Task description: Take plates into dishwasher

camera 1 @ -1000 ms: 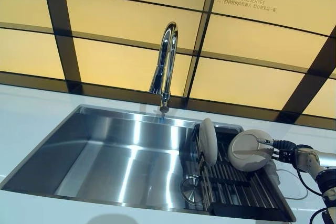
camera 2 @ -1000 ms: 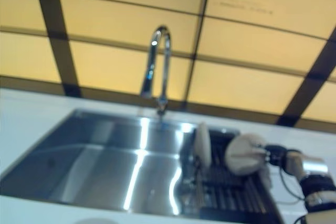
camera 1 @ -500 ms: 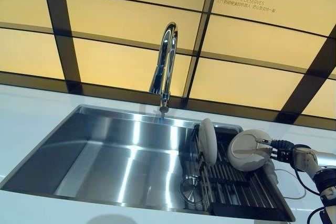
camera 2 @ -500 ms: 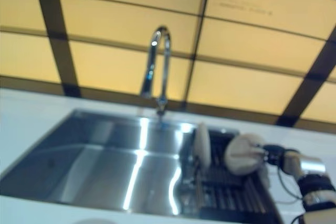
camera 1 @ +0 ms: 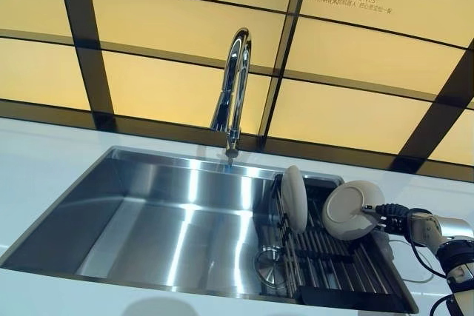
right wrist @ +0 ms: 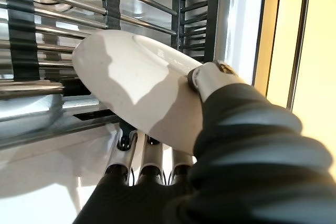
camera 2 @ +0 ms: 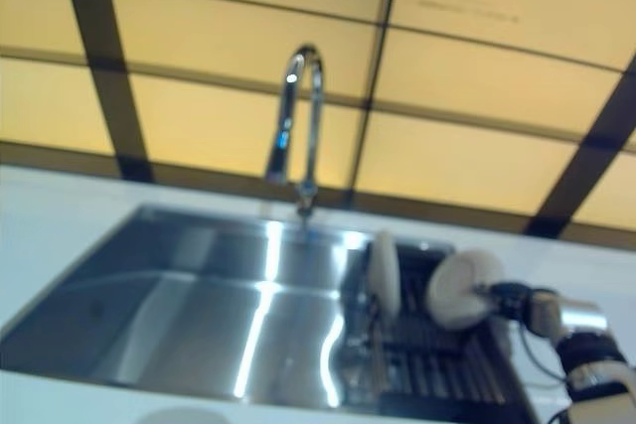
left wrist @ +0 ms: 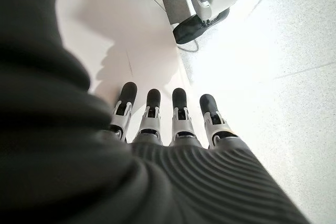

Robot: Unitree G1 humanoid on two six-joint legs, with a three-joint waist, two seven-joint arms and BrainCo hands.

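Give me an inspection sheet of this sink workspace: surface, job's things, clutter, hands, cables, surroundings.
Surface: white countertop around a steel sink; dark ribbed rack at the sink's right end.
Job's things: one plate stands on edge in the rack; a second plate rests tilted in the rack.
Clutter: round metal strainer in the sink beside the rack.
Hands: right hand is closing on the second plate's rim, thumb on top, fingers underneath; left hand away from the sink, fingers straight, holding nothing.
Cables: nothing seen apart from the robot's own.
Surroundings: chrome faucet behind the sink; yellow wall panels with dark frames.
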